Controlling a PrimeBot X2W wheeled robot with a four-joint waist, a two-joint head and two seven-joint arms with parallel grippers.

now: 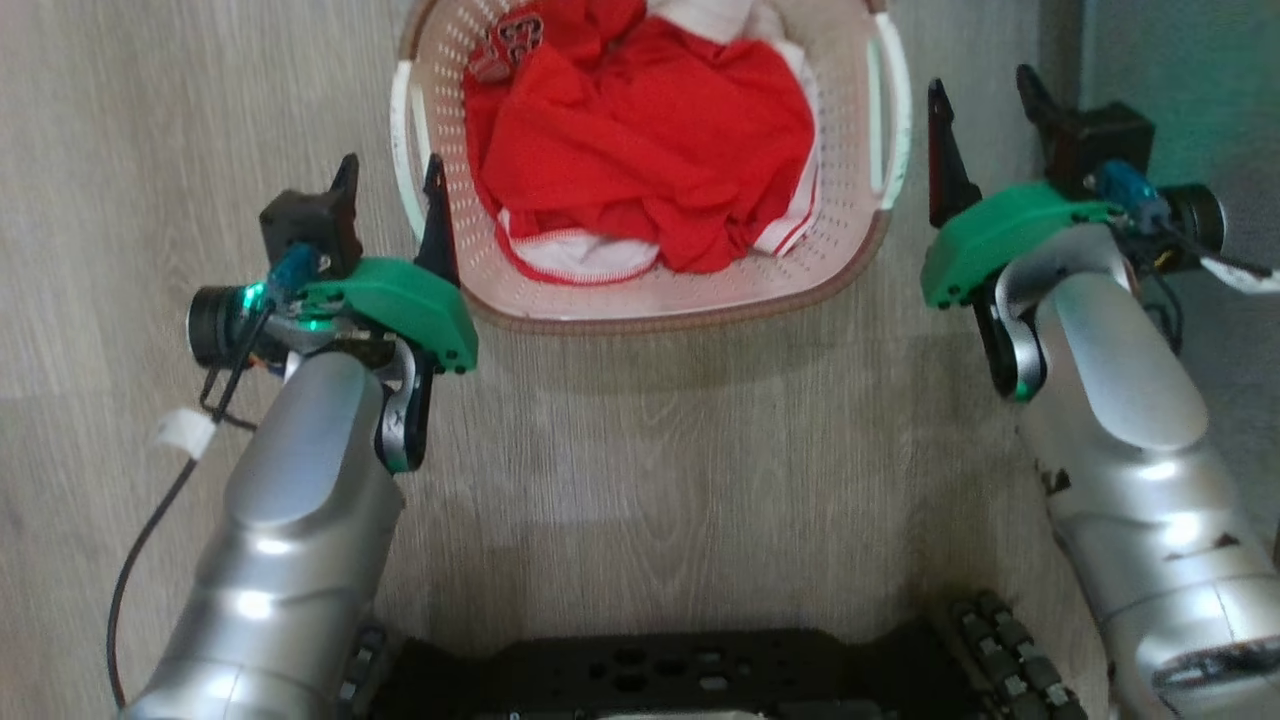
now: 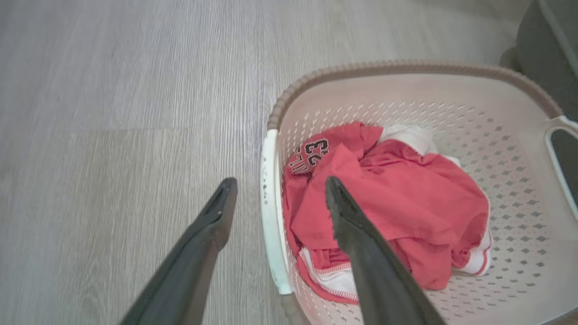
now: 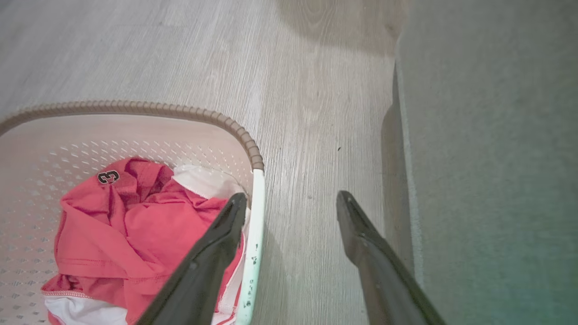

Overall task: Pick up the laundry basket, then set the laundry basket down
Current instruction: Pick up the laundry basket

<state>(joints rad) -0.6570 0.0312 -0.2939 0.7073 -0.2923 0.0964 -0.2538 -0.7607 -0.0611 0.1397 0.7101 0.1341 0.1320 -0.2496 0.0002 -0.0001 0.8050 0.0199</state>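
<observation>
The laundry basket [image 1: 680,312] stands on the wood floor ahead of me, cream and perforated with a brown rim, holding red and white clothes [image 1: 650,140]. My left gripper [image 1: 392,185] is open at the basket's left side. In the left wrist view its fingers straddle the white left handle [image 2: 271,203], one over the floor and one over the clothes [image 2: 397,194]. My right gripper [image 1: 985,100] is open at the right side. In the right wrist view the white right handle [image 3: 254,216] lies between its fingers [image 3: 226,243], close to the inner one. I cannot tell whether either gripper touches a handle.
A grey upholstered piece of furniture [image 3: 487,158] stands close to the right of my right gripper, leaving a narrow strip of floor beside the basket. My dark wheeled base [image 1: 680,670] sits at the bottom of the head view. Open floor [image 2: 113,113] lies left of the basket.
</observation>
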